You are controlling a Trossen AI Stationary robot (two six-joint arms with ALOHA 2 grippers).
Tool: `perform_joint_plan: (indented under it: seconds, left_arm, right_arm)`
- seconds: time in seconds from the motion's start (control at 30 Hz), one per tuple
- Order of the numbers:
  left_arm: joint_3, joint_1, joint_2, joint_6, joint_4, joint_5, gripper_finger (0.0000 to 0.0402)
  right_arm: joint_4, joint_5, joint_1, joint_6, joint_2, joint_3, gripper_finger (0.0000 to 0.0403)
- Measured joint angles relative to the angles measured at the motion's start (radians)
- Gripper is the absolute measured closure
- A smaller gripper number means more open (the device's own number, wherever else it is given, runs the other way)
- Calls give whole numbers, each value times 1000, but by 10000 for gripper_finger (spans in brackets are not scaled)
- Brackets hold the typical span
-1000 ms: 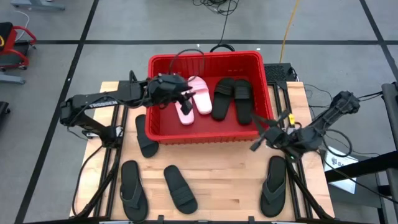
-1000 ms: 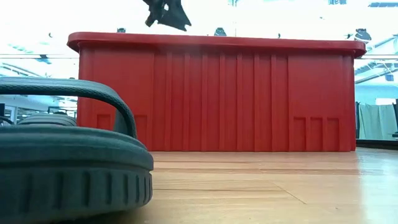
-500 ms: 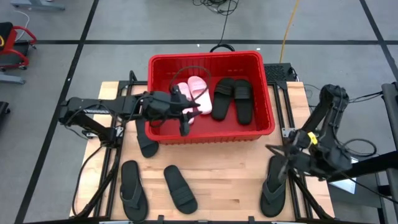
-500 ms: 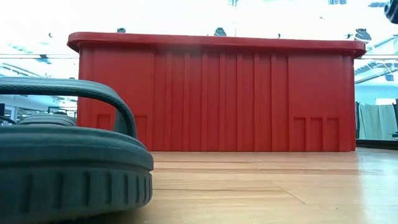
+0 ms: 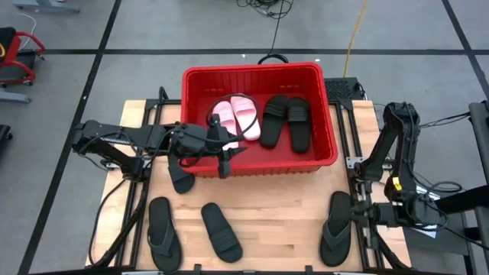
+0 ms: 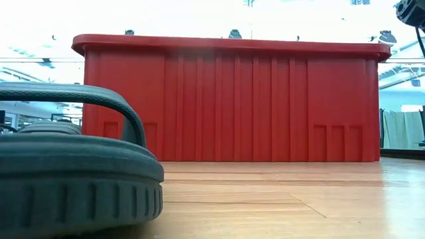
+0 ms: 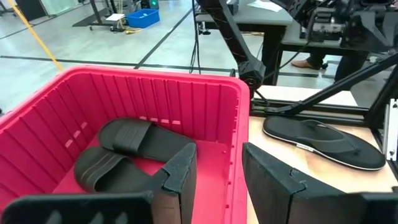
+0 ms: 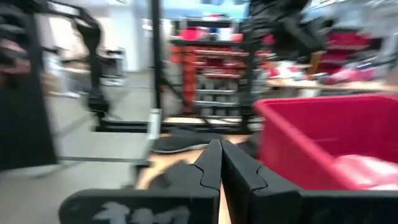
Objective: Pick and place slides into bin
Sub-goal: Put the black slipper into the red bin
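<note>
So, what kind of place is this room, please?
Probably a robotics lab or workshop. A wooden table stands on a grey floor marked with dark lines, cables trail across it, and the right wrist view shows shelves stacked with red bins.

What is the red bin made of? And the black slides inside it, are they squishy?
The bin looks like hard moulded plastic: smooth, a little shiny, with ribbed walls and a thick rim. The black slides look like matte rubber or foam, with ridged straps. They are probably a bit squishy, but pictures alone cannot prove that.
</note>
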Motion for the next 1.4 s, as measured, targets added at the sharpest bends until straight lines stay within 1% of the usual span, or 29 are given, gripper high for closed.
perform_joint_plan:
  seconds: [0.13,0.23,0.37,0.47,0.57,0.77,0.87,1.03,1.1,1.2,1.4]
  left_arm:
    - [0,-5,0,-20,0,-1,275]
    - [0,-5,0,-26,0,-1,275]
    - [-1,-5,0,-26,0,-1,275]
    - [-1,-5,0,-25,0,-1,275]
    - [-1,-5,0,-23,0,0,275]
    - [-1,-5,0,-23,-1,0,275]
    - [-1,-5,0,-22,-1,6,275]
    - [-2,-5,0,-10,-3,7,275]
    - [-2,-5,0,5,-3,7,275]
    - [-2,-5,0,13,-3,7,275]
    - [-2,-4,0,14,-4,7,275]
  right_arm:
    - [-14,-125,2,171,0,-41,403]
    - [-48,-213,0,391,0,-90,403]
    - [-130,-356,-22,735,1,-160,403]
    - [-239,-470,-48,915,1,-176,403]
    - [-324,-573,-84,1042,1,-176,403]
    - [-405,-808,-171,1231,1,-176,403]
    - [-486,-934,-215,1323,1,-176,403]
    - [-631,-1223,-307,1460,-29,-176,403]
    - [-686,-1307,-338,1519,-54,-176,403]
    - [-725,-1353,-367,1564,-99,-176,403]
    - [-726,-1351,-388,1575,-158,-176,403]
